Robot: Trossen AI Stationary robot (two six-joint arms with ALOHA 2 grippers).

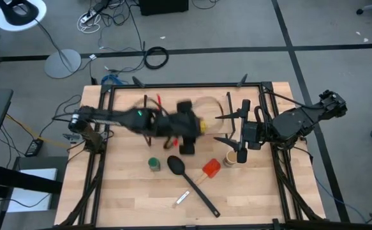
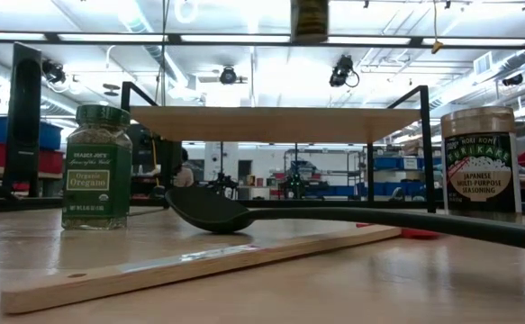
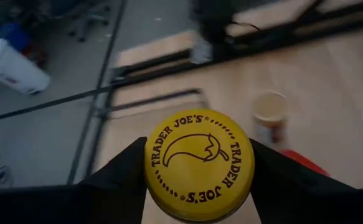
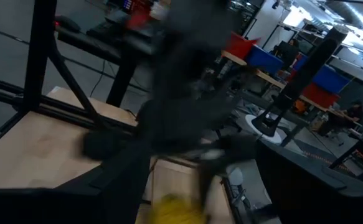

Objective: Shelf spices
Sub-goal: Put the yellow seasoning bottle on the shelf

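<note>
Yellow jar, rigid, light, likely slick-sided: pinched under its lid by left gripper; right gripper spread, waiting.

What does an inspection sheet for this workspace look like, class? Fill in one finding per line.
Surface: light wooden table, framed by black rails.
Job's things: yellow jar held in the left hand, above the table; green-topped jar and tan jar stand on the table; shelf has nothing on top in the low view.
Clutter: black spoon, red spatula.
Hands: left hand shut on the yellow jar; right hand open, high above the table.
Cables: coiled black cable on the floor behind the table.
Surroundings: lamp stand; workshop room behind.
</note>
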